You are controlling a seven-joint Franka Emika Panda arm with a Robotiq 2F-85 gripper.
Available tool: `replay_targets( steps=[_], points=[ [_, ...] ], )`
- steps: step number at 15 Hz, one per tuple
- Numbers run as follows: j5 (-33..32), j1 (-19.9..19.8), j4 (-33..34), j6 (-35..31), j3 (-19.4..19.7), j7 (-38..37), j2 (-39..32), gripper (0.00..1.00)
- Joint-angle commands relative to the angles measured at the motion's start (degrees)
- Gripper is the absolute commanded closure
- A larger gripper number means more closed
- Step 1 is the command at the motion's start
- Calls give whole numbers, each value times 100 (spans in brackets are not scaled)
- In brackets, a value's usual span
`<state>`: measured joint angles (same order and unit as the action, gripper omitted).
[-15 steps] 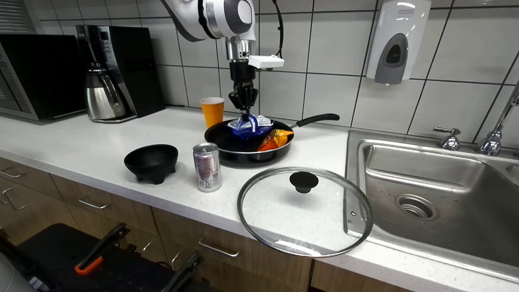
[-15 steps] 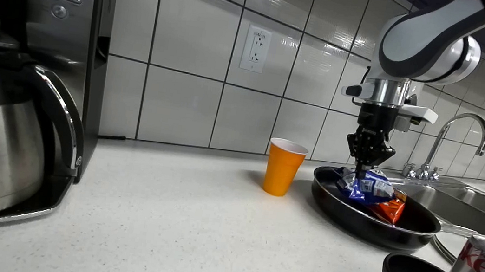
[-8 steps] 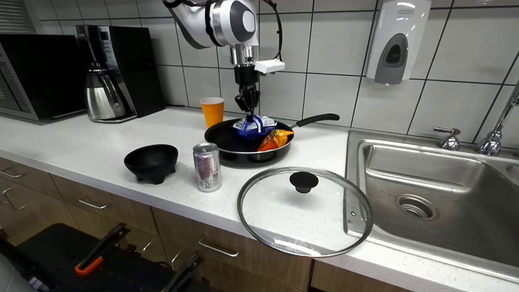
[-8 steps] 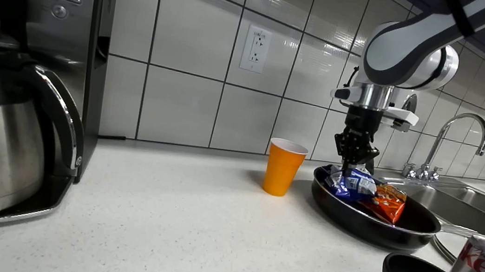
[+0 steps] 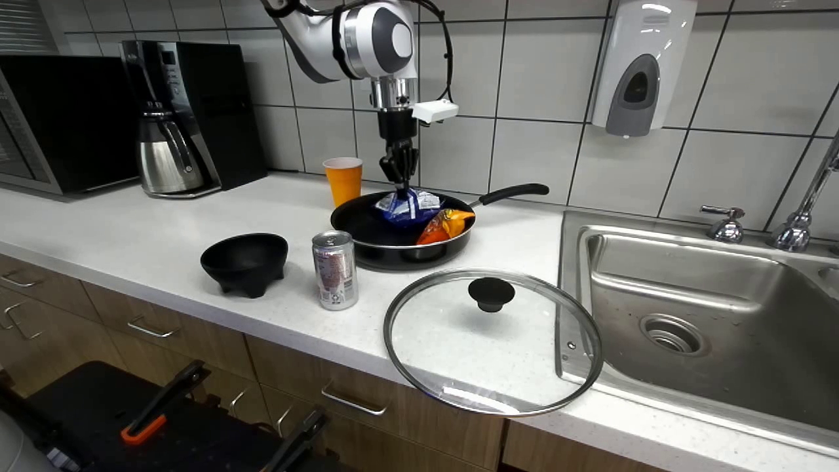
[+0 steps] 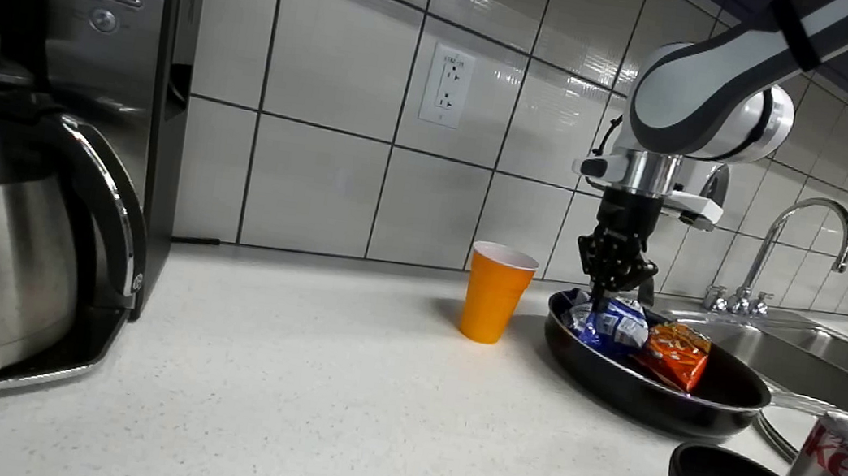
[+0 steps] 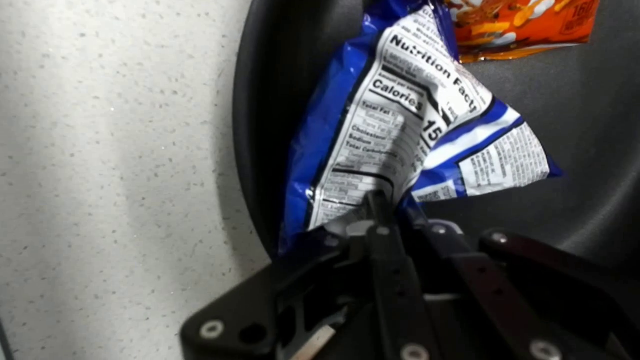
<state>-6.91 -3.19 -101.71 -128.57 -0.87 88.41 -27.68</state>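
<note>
Black pan (image 5: 401, 257) — blue packet (image 7: 385, 125) and orange packet (image 7: 520, 25) inside.

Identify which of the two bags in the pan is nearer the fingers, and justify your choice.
The blue bag: in the wrist view the fingers reach down to its creased wrapper, while the orange bag lies beyond it, away from them.

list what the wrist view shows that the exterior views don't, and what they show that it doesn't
Only the wrist view: readable Nutrition Facts print on the blue bag.
Only the exterior views: orange cup, black bowl, drink can, glass lid, coffee maker.
Both: the blue bag and orange bag in the black pan, and the fingers at the blue bag.
</note>
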Motion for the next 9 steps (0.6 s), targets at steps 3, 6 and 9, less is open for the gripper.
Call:
replay_targets(
  steps=[3, 6, 9],
  points=[
    [113, -178, -59, 163, -151, 178, 302, 45],
    [503, -260, -209, 313, -256, 240, 536, 21],
    [676, -206, -428, 396, -284, 199, 817, 1]
  ],
)
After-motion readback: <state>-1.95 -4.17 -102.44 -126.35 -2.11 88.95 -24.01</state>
